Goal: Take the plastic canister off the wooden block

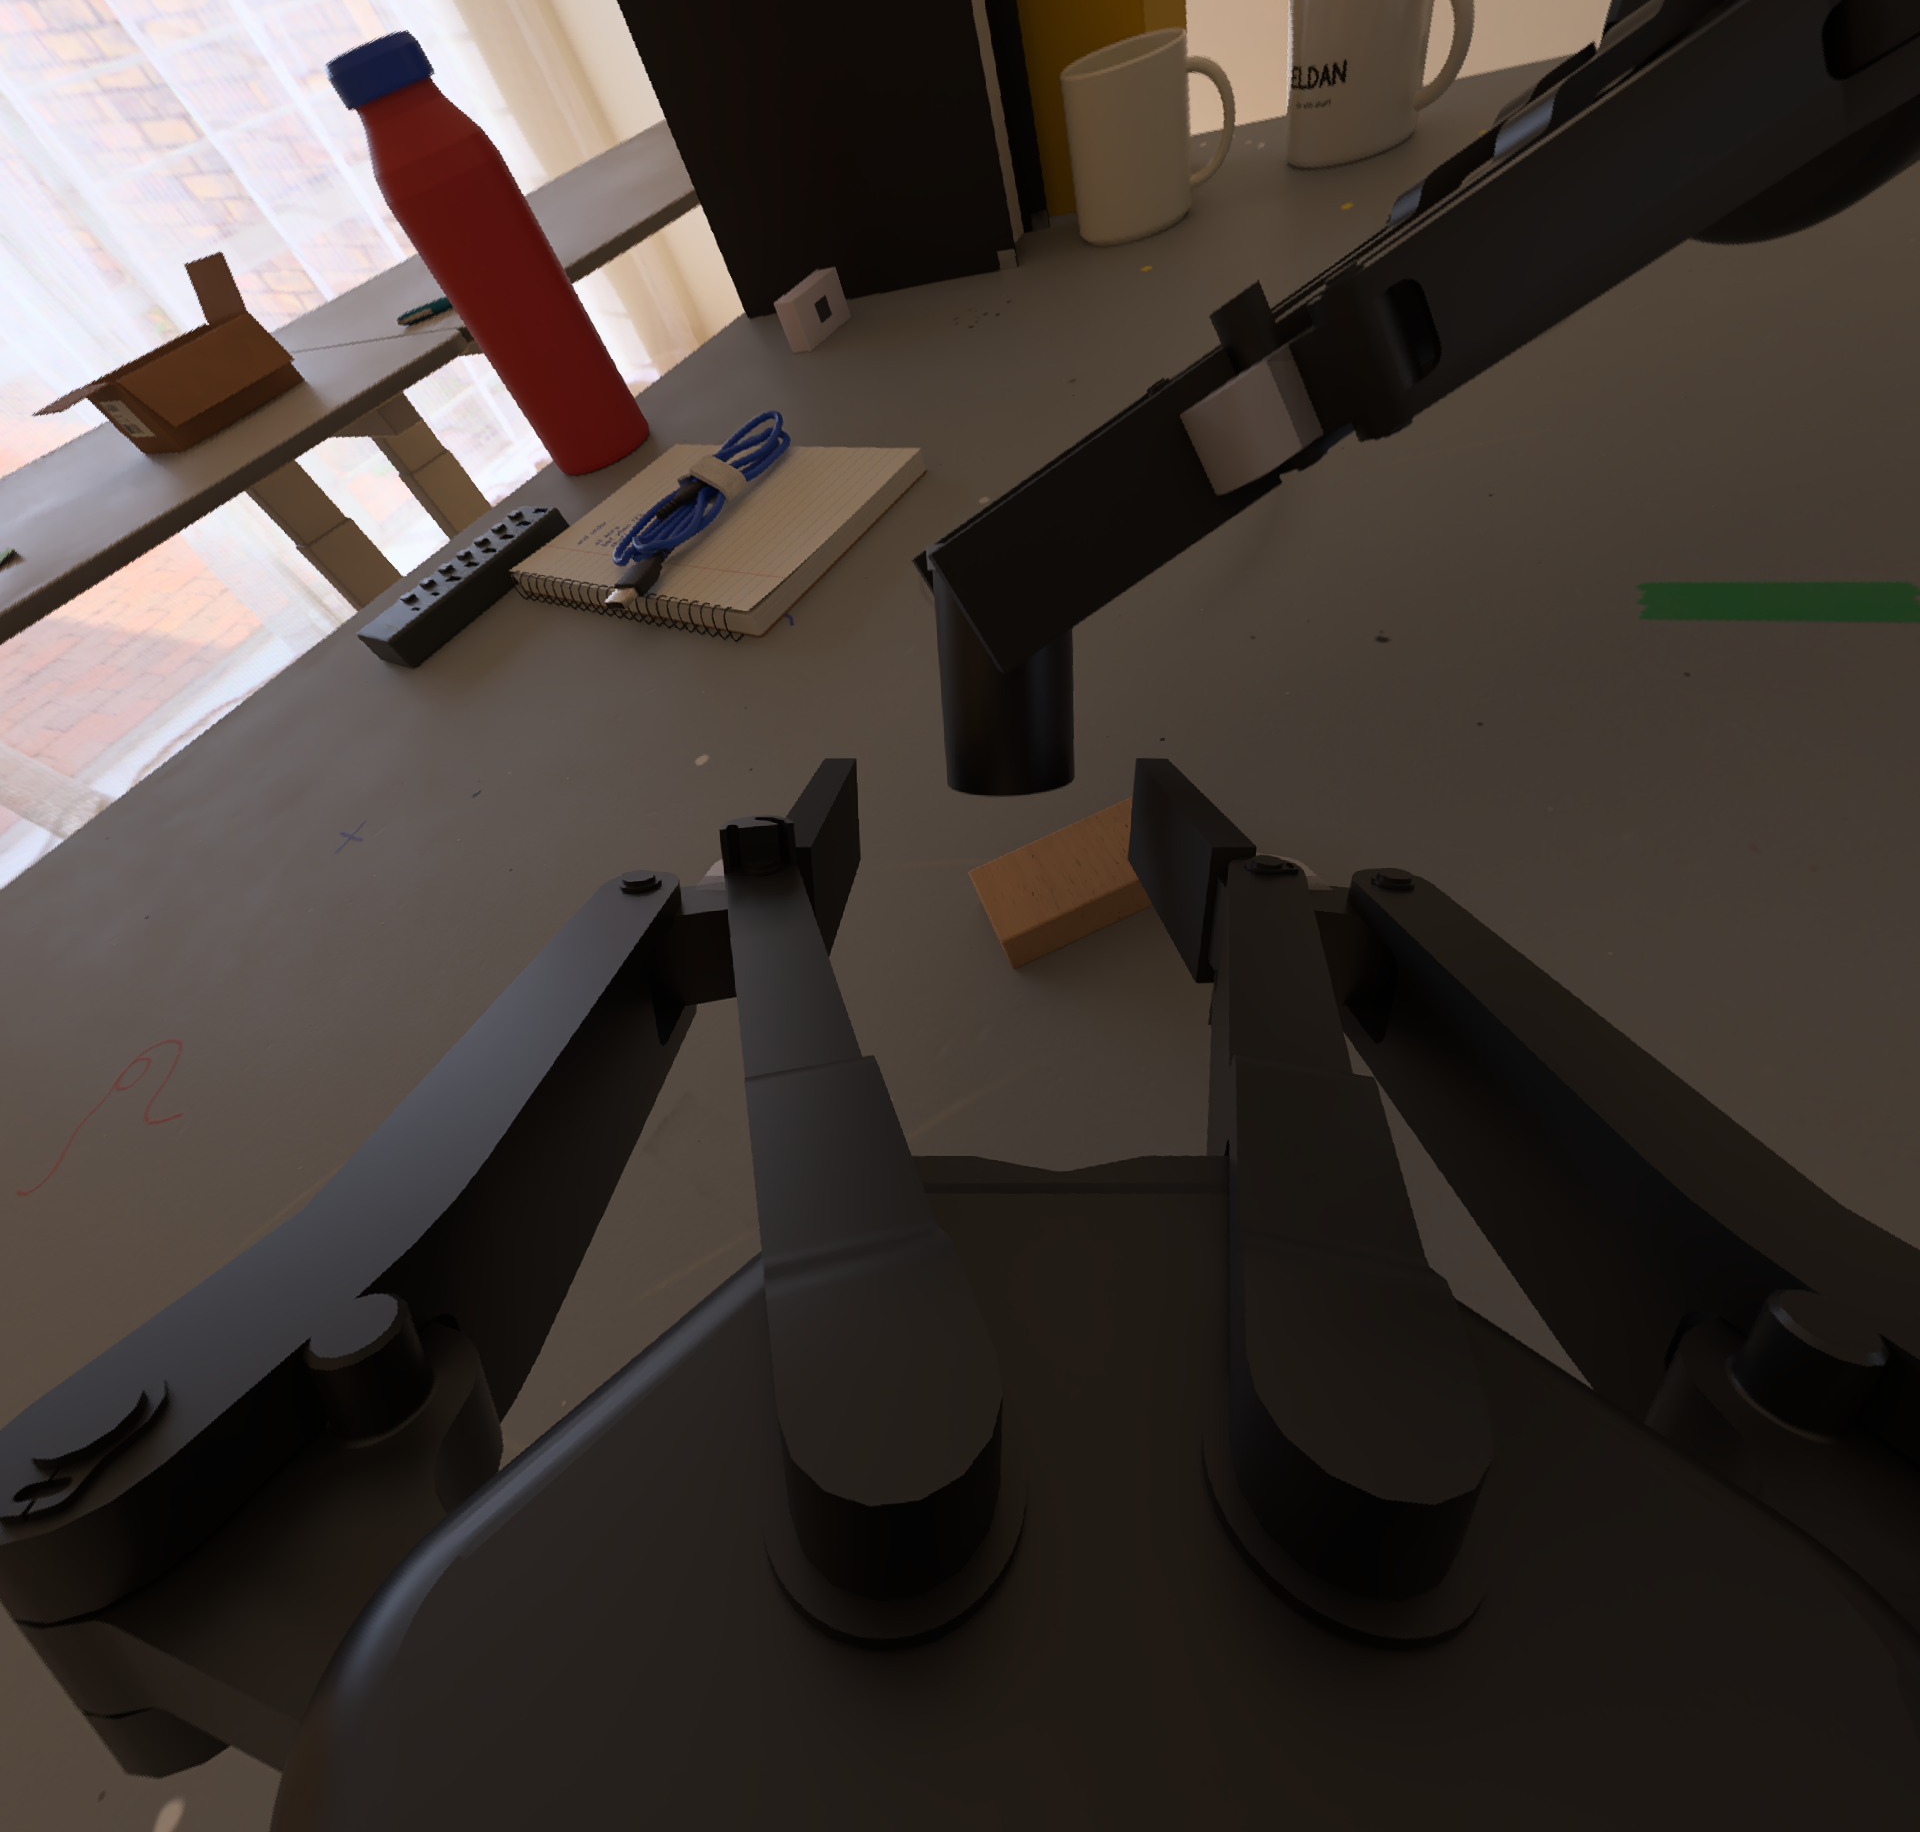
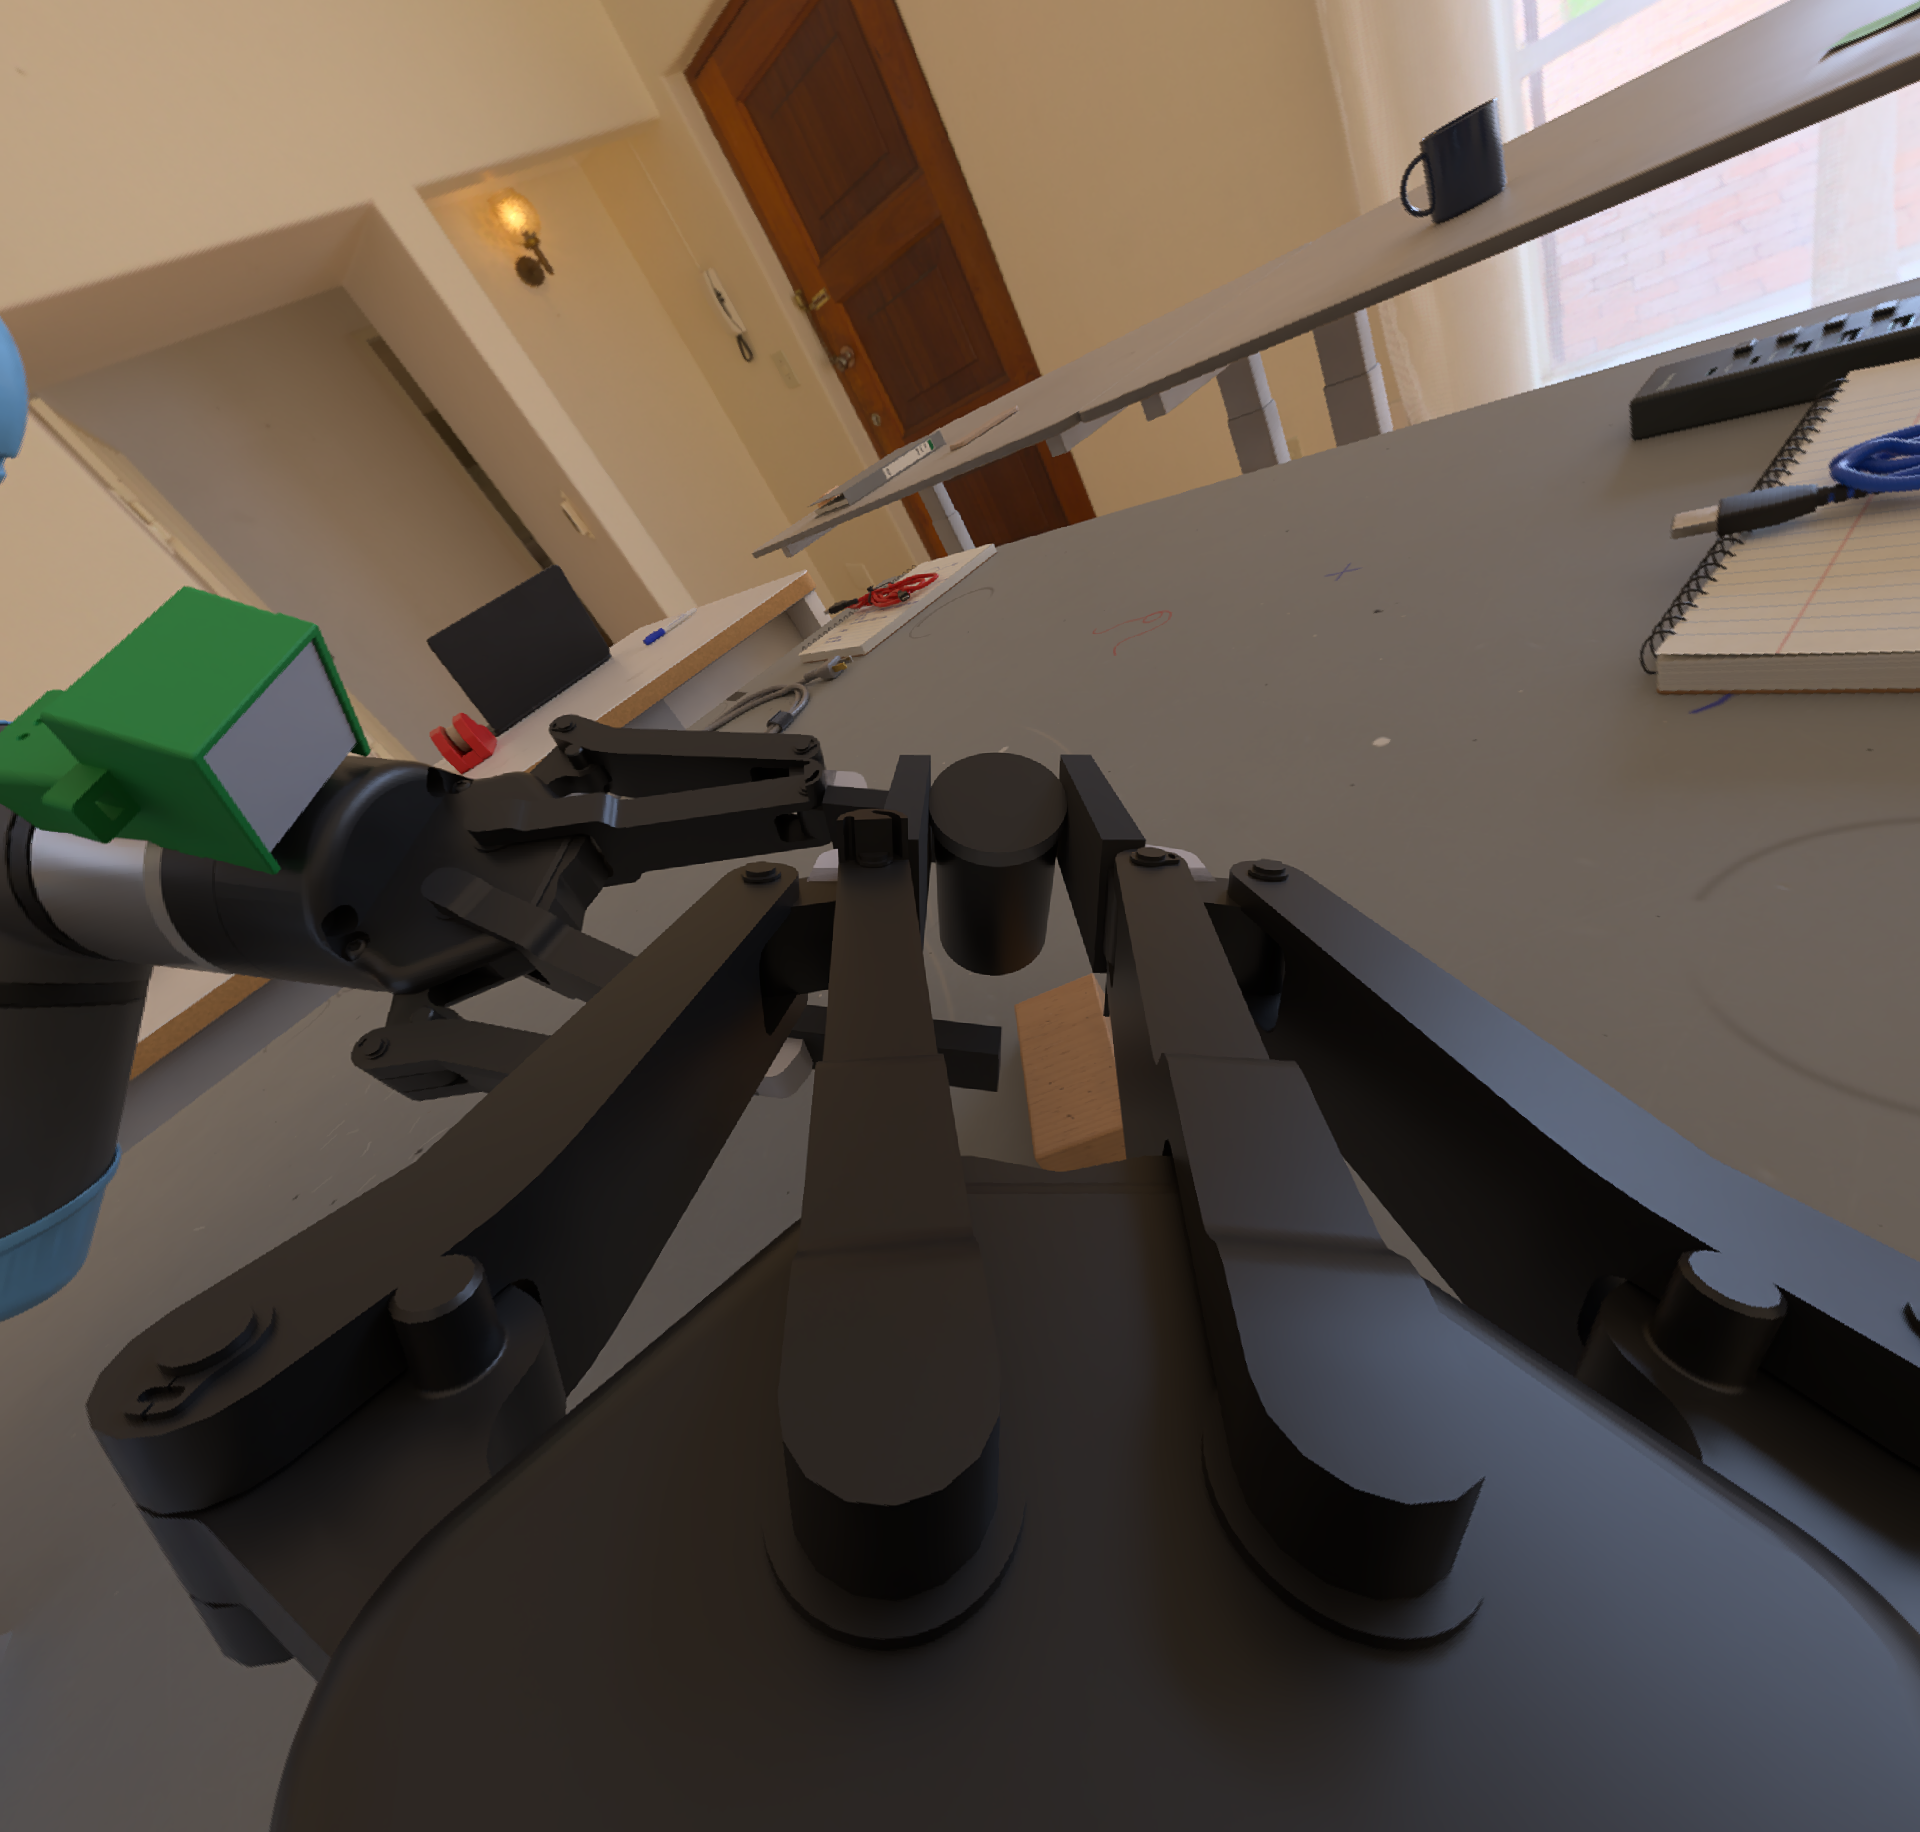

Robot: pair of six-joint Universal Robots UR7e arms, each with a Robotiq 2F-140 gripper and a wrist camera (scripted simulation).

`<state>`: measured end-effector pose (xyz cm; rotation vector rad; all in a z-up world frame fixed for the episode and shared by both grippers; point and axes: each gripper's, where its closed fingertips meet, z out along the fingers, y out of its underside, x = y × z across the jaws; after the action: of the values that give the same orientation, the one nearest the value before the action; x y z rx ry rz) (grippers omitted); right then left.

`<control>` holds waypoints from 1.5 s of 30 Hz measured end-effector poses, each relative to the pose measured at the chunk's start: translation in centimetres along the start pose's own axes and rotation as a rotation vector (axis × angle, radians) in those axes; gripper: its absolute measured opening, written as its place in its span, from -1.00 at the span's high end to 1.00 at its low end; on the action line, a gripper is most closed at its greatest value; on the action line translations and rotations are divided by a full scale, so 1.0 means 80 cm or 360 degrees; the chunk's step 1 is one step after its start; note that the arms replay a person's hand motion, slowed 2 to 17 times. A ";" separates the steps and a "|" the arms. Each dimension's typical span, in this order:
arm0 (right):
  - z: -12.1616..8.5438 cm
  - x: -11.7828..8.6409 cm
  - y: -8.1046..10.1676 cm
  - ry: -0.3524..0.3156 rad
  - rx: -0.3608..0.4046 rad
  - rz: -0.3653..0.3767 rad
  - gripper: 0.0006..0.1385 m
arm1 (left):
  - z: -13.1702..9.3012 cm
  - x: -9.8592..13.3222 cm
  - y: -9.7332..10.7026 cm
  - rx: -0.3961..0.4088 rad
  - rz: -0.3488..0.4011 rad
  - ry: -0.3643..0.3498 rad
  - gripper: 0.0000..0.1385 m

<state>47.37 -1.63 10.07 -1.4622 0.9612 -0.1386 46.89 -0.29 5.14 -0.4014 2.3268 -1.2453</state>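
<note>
You work over a wide grey matte worktop (image 1: 1455, 847) with small specks and pen marks. Your right end effector (image 2: 995, 826) is clenched on the plastic canister (image 2: 995, 863), a smooth black cylinder with a flat top, and holds it in the air, above the wooden block (image 1: 1060, 883) and clear of it. The block is a pale, flat rectangular piece with fine grain, and it lies on the worktop. Your left end effector (image 1: 995, 847) is released, its fingers spread apart and grasping nothing. I judge the lifting step is nearly complete. The next move calls for carrying the canister sideways and putting it down upright, well apart from the block.
</note>
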 end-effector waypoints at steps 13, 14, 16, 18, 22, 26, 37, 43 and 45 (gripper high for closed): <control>0.005 -0.021 -0.001 0.0013 0.0038 -0.0104 0.53 | -0.001 0.000 -0.010 0.0075 -0.0095 0.0020 -0.22; 0.005 -0.022 -0.001 0.0014 0.0043 -0.0107 0.53 | -0.001 0.000 -0.010 0.0079 -0.0103 0.0020 -0.22; 0.005 -0.024 -0.002 0.0013 0.0056 -0.0105 0.53 | -0.002 -0.002 -0.011 0.0084 -0.0114 0.0013 -0.22; 0.006 -0.025 -0.002 0.0011 0.0067 -0.0097 0.53 | -0.002 -0.003 -0.012 0.0085 -0.0117 -0.0002 -0.21; 0.007 -0.030 -0.002 0.0003 0.0078 -0.0092 0.53 | -0.001 -0.006 -0.012 0.0077 -0.0082 -0.0058 -0.21; 0.007 -0.035 -0.001 0.0006 0.0080 -0.0122 0.53 | -0.002 -0.011 -0.013 0.0072 -0.0015 -0.0136 -0.21; 0.007 -0.037 -0.002 0.0029 0.0082 -0.0164 0.53 | -0.004 -0.015 -0.012 0.0052 0.0030 -0.0183 -0.19; 0.008 -0.038 -0.001 0.0051 0.0076 -0.0196 0.53 | -0.004 -0.016 -0.010 0.0035 0.0037 -0.0195 -0.19; 0.008 -0.038 -0.001 0.0058 0.0077 -0.0206 0.53 | -0.004 -0.016 -0.009 0.0035 0.0035 -0.0196 -0.18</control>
<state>45.85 0.72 11.39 -1.4814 0.8863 -0.2824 47.84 0.09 6.25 -0.4317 2.2064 -1.2007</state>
